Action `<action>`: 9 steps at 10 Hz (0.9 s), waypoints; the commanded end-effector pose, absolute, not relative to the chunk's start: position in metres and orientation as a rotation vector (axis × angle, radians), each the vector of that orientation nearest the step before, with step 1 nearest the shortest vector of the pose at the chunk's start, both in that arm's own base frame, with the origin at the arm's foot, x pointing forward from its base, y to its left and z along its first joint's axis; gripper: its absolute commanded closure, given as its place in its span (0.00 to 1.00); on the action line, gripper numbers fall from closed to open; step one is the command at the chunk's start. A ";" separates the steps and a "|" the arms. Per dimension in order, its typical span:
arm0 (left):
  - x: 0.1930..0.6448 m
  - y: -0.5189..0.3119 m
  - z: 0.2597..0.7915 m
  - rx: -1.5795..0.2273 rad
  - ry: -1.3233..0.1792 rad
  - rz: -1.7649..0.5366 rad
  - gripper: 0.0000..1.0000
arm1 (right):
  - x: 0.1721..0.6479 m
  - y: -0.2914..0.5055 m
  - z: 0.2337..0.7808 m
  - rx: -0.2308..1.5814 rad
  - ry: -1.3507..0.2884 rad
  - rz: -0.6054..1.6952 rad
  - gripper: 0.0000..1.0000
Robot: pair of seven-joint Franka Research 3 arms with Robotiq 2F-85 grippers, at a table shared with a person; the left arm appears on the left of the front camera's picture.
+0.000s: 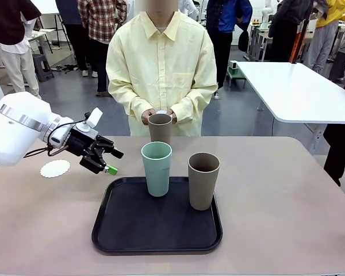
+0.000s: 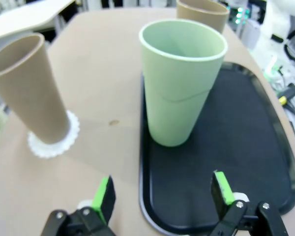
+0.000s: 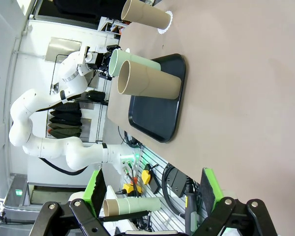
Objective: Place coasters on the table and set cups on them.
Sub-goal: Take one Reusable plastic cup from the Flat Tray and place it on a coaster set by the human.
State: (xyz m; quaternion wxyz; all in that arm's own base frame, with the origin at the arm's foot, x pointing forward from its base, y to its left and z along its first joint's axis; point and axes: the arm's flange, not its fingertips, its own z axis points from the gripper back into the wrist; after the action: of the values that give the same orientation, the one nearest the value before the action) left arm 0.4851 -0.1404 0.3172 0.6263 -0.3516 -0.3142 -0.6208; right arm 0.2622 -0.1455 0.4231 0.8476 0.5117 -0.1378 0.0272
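The left tool [image 1: 114, 161] hangs released just left of the black tray [image 1: 138, 227], facing the mint cup [image 1: 156, 168] on it beside a brown cup [image 1: 203, 180]. Beyond the tray, another brown cup [image 1: 160, 127] stands on a coaster [image 2: 54, 142]; a bare coaster [image 1: 55, 168] lies left of the tray. The right tool [image 3: 152, 187] gapes too.

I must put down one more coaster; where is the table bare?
The table right of the tray is bare, also the near-left corner. Crowded: left of the tray's far corner, where the left tool hovers by a coaster.
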 end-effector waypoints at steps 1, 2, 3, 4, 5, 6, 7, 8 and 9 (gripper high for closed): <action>0.469 -0.150 0.306 -0.823 -0.797 -1.414 0.00 | 0.264 -0.146 0.423 1.095 -0.306 0.064 0.00; 0.462 -0.155 0.304 -0.854 -0.821 -1.404 0.00 | 0.264 -0.146 0.423 1.095 -0.306 0.064 0.00; 0.458 -0.159 0.300 -0.877 -0.840 -1.403 0.00 | 0.264 -0.146 0.423 1.095 -0.306 0.064 0.00; 0.454 -0.162 0.295 -0.898 -0.870 -1.409 0.00 | 0.264 -0.146 0.423 1.095 -0.306 0.064 0.00; 0.452 -0.164 0.290 -0.927 -0.902 -1.425 0.00 | 0.264 -0.146 0.423 1.095 -0.306 0.064 0.00; 0.452 -0.166 0.285 -0.935 -0.916 -1.436 0.00 | 0.264 -0.146 0.423 1.095 -0.306 0.064 0.00; 0.450 -0.167 0.280 -0.963 -0.953 -1.459 0.00 | 0.264 -0.146 0.423 1.095 -0.306 0.064 0.00; 0.451 -0.169 0.275 -0.990 -0.977 -1.459 0.00 | 0.264 -0.146 0.423 1.095 -0.306 0.064 0.00; 0.455 -0.172 0.271 -1.008 -0.974 -1.440 0.00 | 0.264 -0.146 0.423 1.095 -0.306 0.064 0.00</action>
State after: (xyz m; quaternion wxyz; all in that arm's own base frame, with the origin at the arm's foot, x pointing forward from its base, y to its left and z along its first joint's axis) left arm 0.4501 -0.1717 0.2804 0.5503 -0.4148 -0.3883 -0.6119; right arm 0.2622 -0.1455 0.4231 0.8476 0.5117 -0.1378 0.0272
